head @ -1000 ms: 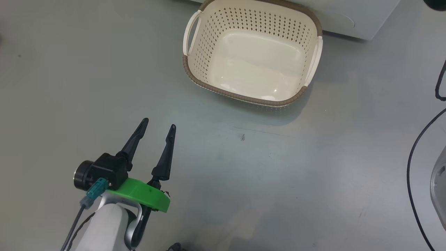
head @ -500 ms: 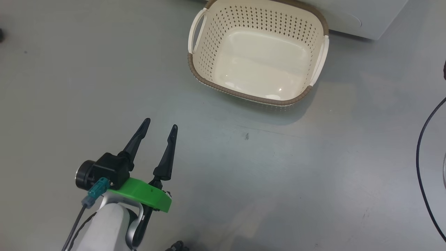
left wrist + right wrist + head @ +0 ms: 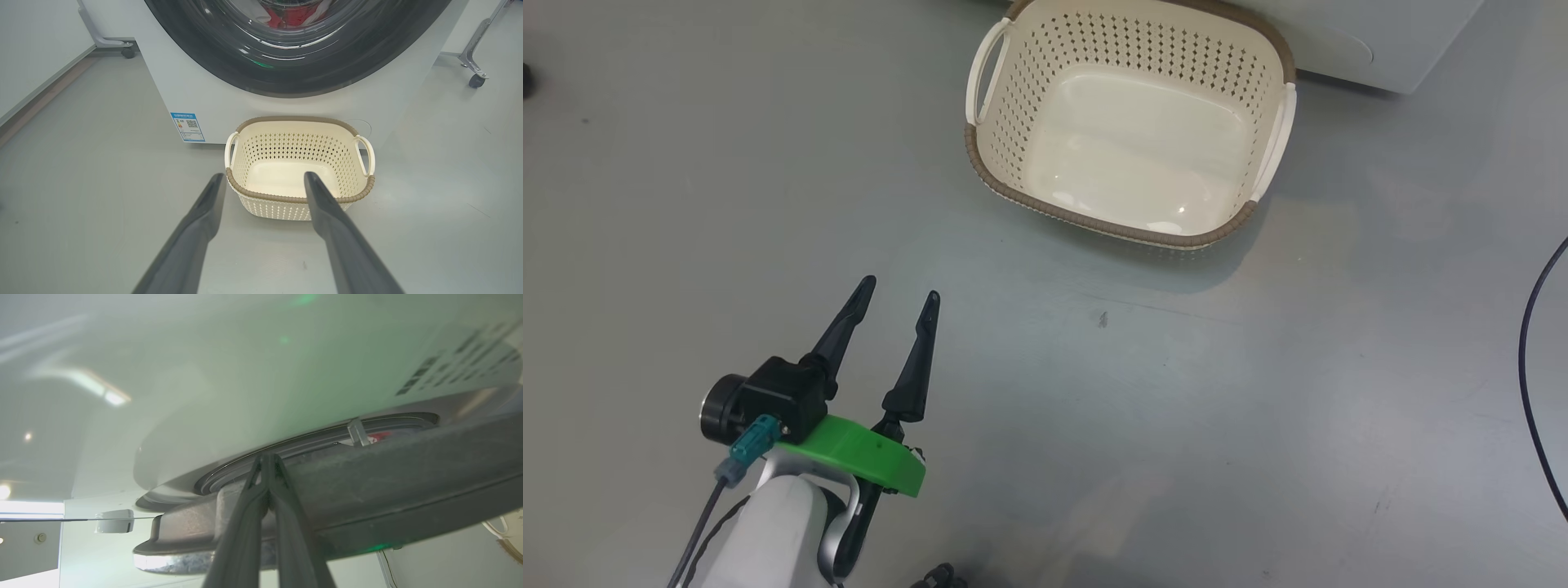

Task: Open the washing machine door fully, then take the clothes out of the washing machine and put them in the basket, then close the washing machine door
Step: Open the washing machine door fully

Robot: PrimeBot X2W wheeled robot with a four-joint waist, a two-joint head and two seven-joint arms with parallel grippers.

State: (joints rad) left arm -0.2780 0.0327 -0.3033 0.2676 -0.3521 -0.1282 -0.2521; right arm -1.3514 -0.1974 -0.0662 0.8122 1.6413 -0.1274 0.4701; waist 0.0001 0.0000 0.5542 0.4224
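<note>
Left gripper [image 3: 897, 290] first: my two dark fingers are spread wide, released, nothing between them, hovering over bare grey floor [image 3: 1258, 408] on the near side of the basket [image 3: 1094, 229] and clear of it. Through my left wrist camera the basket sits straight ahead, framed between my fingertips [image 3: 212, 192]. It is cream with perforated walls, a brown woven rim and a handle on each side, and its bottom is bare.

Right behind the basket, touching or nearly so, stands the washing machine [image 3: 212, 102], with its small blue label [image 3: 188, 126] off the basket's left corner. Above the basket is the washing machine door [image 3: 294, 81], a glossy black rim, and through the glass I catch the clothes [image 3: 294, 16], red with a bit of white.

Over to my right gripper [image 3: 265, 455]: fingers clenched together, tips meeting, laid across the door's dark rim with the tips at the seam where it meets the white front. I can't make out anything pinched between them. A narrow gap shows along that seam, with a sliver of red inside.

Well to the right of the basket, a black cable [image 3: 1529, 359] curves across the floor.
</note>
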